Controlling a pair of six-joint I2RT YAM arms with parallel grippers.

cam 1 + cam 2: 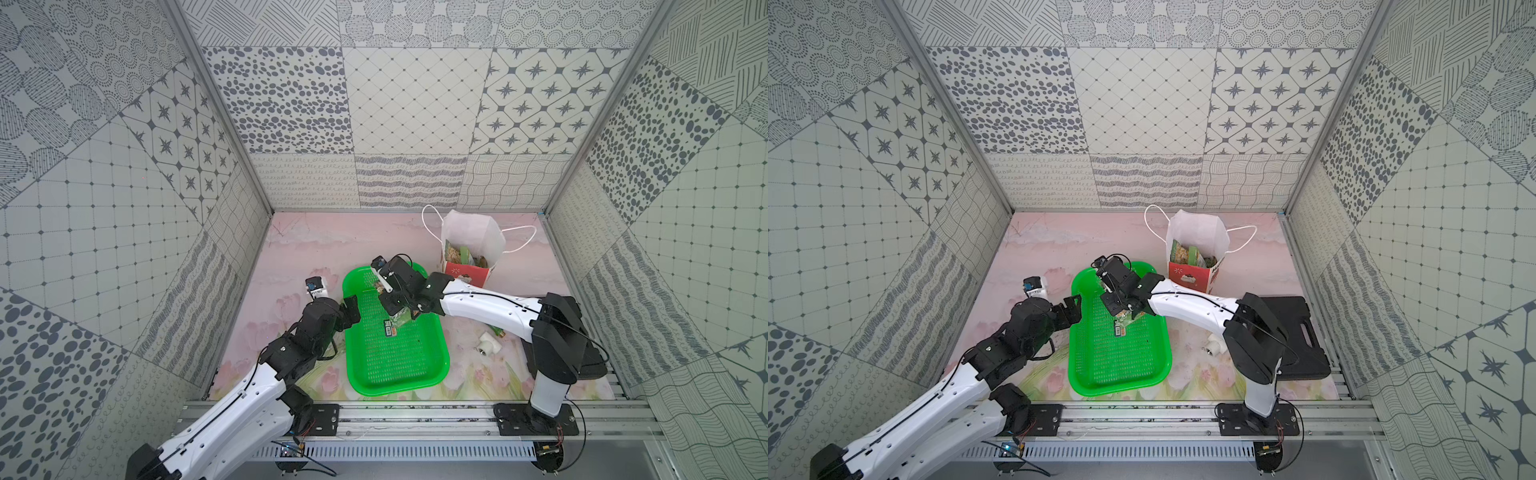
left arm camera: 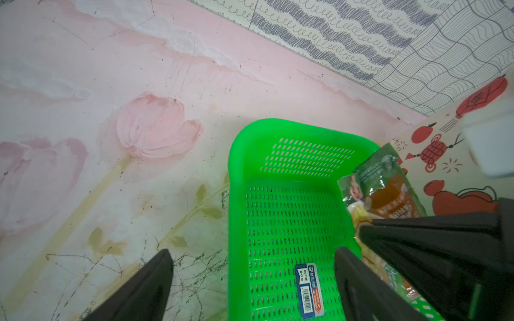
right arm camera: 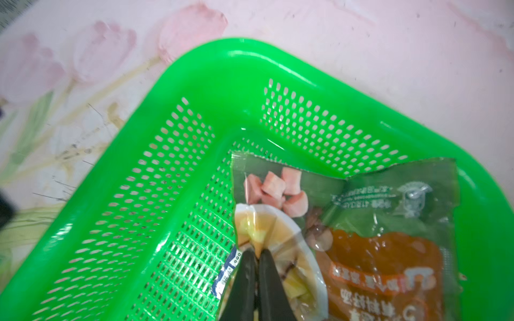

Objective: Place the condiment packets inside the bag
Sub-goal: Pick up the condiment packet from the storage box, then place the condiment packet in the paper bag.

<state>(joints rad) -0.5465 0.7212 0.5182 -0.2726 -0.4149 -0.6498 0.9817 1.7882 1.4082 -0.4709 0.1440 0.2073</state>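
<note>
A green and orange condiment packet (image 3: 375, 222) with food pictures is held up above the green mesh basket (image 3: 222, 64). My right gripper (image 3: 257, 253) is shut on the packet's near edge, which creases between the tips. In both top views the wrist hides most of that packet (image 1: 401, 318) (image 1: 1124, 321). The bag (image 1: 469, 272) (image 1: 1192, 276) stands upright behind the basket, mouth open, with several packets (image 1: 459, 254) inside. My left gripper (image 2: 253, 251) is open astride the basket's left rim (image 1: 345, 332) and holds nothing.
A small dark tag (image 2: 308, 289) (image 1: 388, 327) lies on the basket floor. A black case (image 1: 1296, 328) sits at the right wall. A small white fitting (image 1: 486, 343) and a green scrap (image 1: 496, 331) lie under the right arm. Patterned walls enclose three sides.
</note>
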